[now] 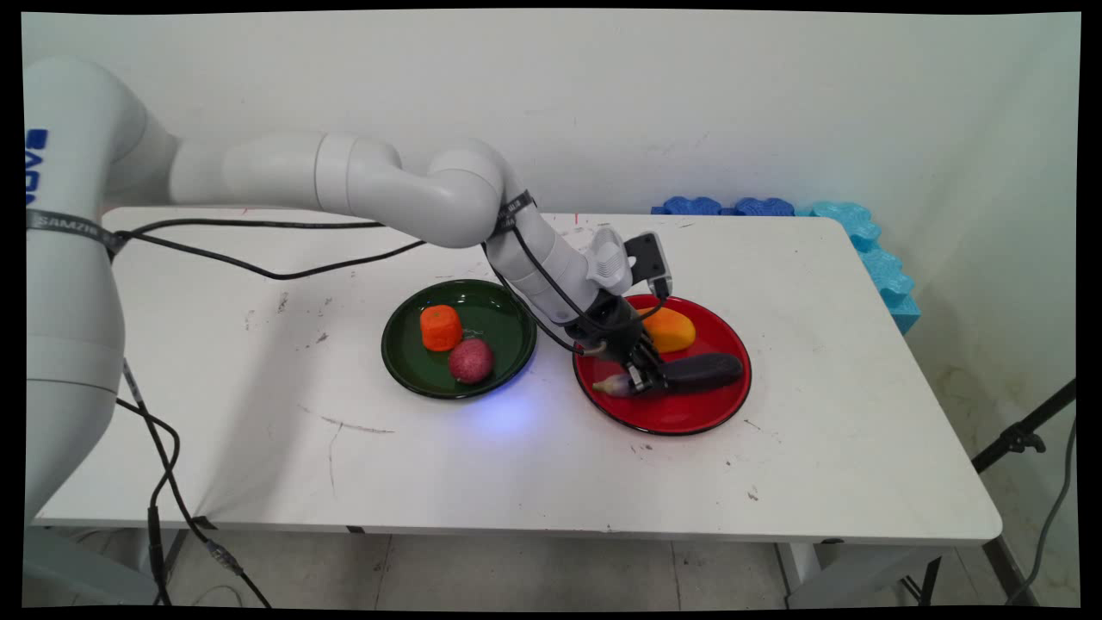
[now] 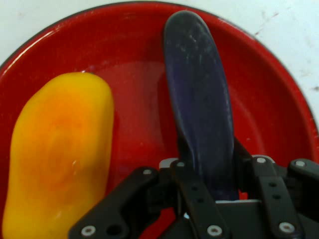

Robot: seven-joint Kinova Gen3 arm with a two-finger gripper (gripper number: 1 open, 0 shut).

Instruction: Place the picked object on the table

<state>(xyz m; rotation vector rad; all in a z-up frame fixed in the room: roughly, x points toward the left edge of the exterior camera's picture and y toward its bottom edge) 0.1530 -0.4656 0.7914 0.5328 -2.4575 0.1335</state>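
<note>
Your black two-finger gripper (image 1: 641, 372) is down inside the shallow glossy red round plate (image 1: 689, 413), and its fingers are pinched on the dark purple, elongated toy eggplant (image 1: 699, 372) near its stem end. In the hand view the eggplant (image 2: 202, 99) runs straight out from between the fingers, which sit against its two sides, so you have it clamped rather than merely straddled. It looks to be lying on the plate's floor, though you cannot tell from here whether it has lifted a little. Just beside it, apart from the fingers, lies the smooth yellow-orange mango-shaped fruit (image 1: 670, 330), seen large on the left of the hand view (image 2: 57, 154). To the left of the red plate on the white table (image 1: 818, 465) sits a dark green round plate (image 1: 405, 362), holding an orange stubby carrot piece (image 1: 441, 328) and a round dusty-red fruit (image 1: 471, 360); both are well apart from your gripper. Blue foam pieces (image 1: 852, 232) lie along the table's far right edge.
</note>
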